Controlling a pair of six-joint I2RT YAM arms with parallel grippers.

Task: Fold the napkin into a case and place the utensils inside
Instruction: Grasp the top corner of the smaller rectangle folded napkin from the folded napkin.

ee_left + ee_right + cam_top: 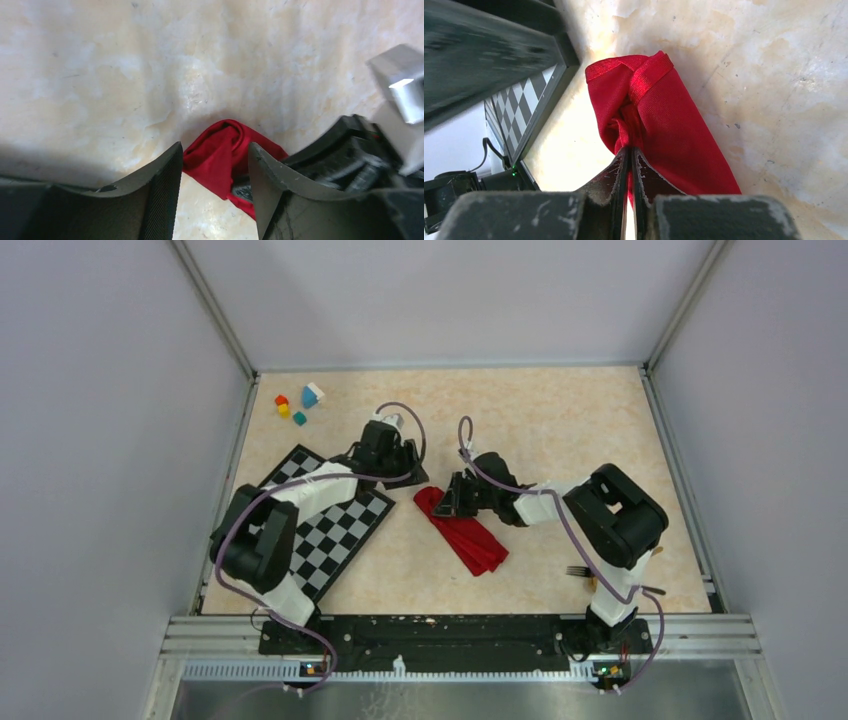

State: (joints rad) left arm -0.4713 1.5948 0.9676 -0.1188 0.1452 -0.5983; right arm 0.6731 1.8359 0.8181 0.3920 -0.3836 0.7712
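Note:
The red napkin (pixel 470 536) lies as a narrow folded oblong case slanting across the middle of the table. My right gripper (pixel 630 149) is shut on a bunched fold at its upper end (pixel 664 115); in the top view it sits at that end (pixel 447 502). My left gripper (pixel 215 146) stands open just above the same end of the napkin (pixel 225 140), with nothing pinched between its fingers, and is beside the right one (pixel 415 475). A dark fork (pixel 577 570) shows by the right arm's base. The spoon is hidden.
A black-and-white checkered mat (pixel 335 530) lies at the left under the left arm and shows at the left of the right wrist view (pixel 519 110). Small coloured blocks (pixel 298 405) sit at the far left corner. Walls enclose the table.

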